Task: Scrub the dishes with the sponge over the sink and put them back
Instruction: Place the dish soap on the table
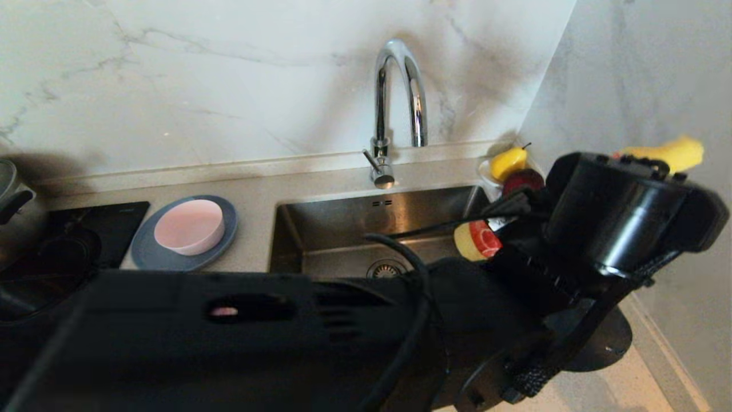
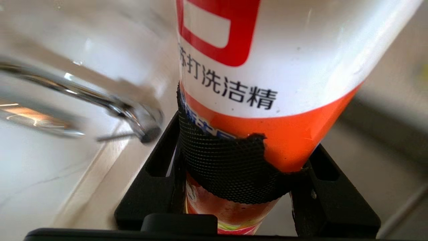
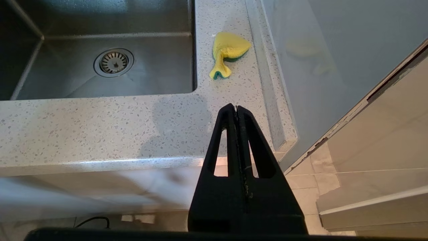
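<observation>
My left arm reaches across the front of the head view to the right side of the sink point(image 1: 343, 220). Its gripper point(image 2: 244, 144) is shut on a white and orange detergent bottle point(image 2: 267, 67), and the bottle's yellow and red end point(image 1: 477, 240) shows over the basin. A pale pink bowl point(image 1: 190, 226) sits on a blue-grey plate point(image 1: 150, 254) on the counter left of the sink. The yellow sponge point(image 3: 228, 53), green underneath, lies crumpled on the counter beside the sink point(image 3: 67, 23). My right gripper point(image 3: 236, 107) is parked shut and empty off the counter's front corner.
A tall chrome tap point(image 1: 394, 109) stands behind the basin. A yellow pear point(image 1: 508, 162) and a red fruit point(image 1: 523, 180) lie in the back right corner by the side wall. A black cooktop point(image 1: 100, 226) and a pot point(image 1: 11, 209) are at far left.
</observation>
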{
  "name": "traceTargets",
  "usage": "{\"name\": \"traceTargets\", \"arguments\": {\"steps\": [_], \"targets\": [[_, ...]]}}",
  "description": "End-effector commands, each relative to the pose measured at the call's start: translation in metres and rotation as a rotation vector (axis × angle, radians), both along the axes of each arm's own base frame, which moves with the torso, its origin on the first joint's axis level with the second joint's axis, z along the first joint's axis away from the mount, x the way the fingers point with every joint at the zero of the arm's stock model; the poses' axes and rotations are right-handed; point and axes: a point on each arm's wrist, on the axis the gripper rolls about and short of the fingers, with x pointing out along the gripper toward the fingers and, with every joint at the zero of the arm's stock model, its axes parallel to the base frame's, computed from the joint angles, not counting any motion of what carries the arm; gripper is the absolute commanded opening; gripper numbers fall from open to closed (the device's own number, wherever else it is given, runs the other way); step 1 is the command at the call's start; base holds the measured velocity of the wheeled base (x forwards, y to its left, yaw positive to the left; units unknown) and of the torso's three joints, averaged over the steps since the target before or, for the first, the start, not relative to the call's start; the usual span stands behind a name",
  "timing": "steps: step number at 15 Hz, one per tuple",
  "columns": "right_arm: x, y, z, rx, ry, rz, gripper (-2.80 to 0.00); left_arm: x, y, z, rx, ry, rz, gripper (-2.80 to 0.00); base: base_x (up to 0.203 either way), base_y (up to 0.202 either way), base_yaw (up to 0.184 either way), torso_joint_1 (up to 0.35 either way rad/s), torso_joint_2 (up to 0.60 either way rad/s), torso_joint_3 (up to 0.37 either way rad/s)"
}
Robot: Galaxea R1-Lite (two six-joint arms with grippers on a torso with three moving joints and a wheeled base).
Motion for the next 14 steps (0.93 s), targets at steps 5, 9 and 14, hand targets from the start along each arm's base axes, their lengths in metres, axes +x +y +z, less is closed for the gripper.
{"name": "traceTargets", "arguments": {"steps": [5,9,14], "targets": [[0.0,0.0,0.0,0.0,0.001,0.0,-2.8,-0.039,0.084,0.133,-0.4,-0.073,-0.078,-2.8,0.0,0.0,0.0,0.0,0.0,0.0],[0.0,0.0,0.0,0.0,0.0,0.0,-2.8,-0.04,0.143,0.181,-0.557,-0.123,-0.07,-2.8,0.0,0.0,0.0,0.0,0.0,0.0],[0.0,0.0,0.0,0.0,0.001,0.0,-2.8,0.009,0.235,0.207,-0.644,-0.199,0.144,-2.8,0.0,0.0,0.0,0.0,0.0,0.0]]}}
